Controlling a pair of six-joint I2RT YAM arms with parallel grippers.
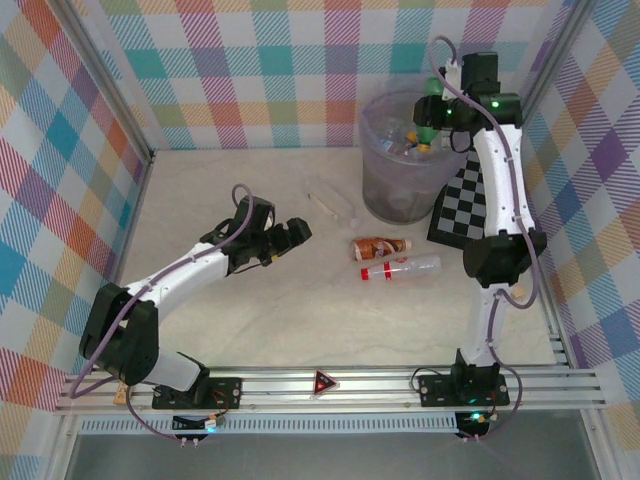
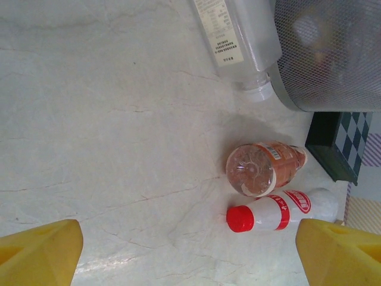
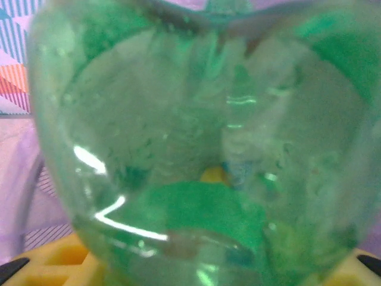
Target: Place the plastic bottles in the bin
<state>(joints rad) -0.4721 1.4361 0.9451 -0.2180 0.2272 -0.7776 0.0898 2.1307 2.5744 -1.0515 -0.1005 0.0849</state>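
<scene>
Pale marble-veined desk (image 1: 300, 320), smooth and matt, boxed in by pastel plaid walls (image 1: 250, 70). Tall round bin (image 1: 385, 195) at the far side, of translucent grey-lilac plastic with a clear liner. Several bottles (image 1: 405, 150) dimly visible inside through its wall, too blurred to count.

Left arm folded low, forearm stretched toward the bin. Left end effector (image 1: 292, 238) wide open, nothing between its yellow fingers (image 2: 38, 253), hovering over bare desk well short of the bin.

Right arm standing steeply, wrist bent over the bin's rim. Right end effector (image 1: 432, 125) clamped on a green bottle (image 3: 190, 149), held just above the bin's mouth. Glossy translucent plastic with a lobed base, pressed close to the wrist camera, yellow pads (image 3: 53, 262) beneath.

Three more lying flat on the desk, nearer than the bin:
- clear bottle (image 1: 332, 203), white label and white cap, cap close to the bin's base on its left
- brown-label bottle (image 1: 381, 247), round clear base
- red-cap bottle (image 1: 400, 268), white with a red band, just beside the brown-label one

Black-and-white chequered board (image 1: 462, 205) just beside the bin on its right.
</scene>
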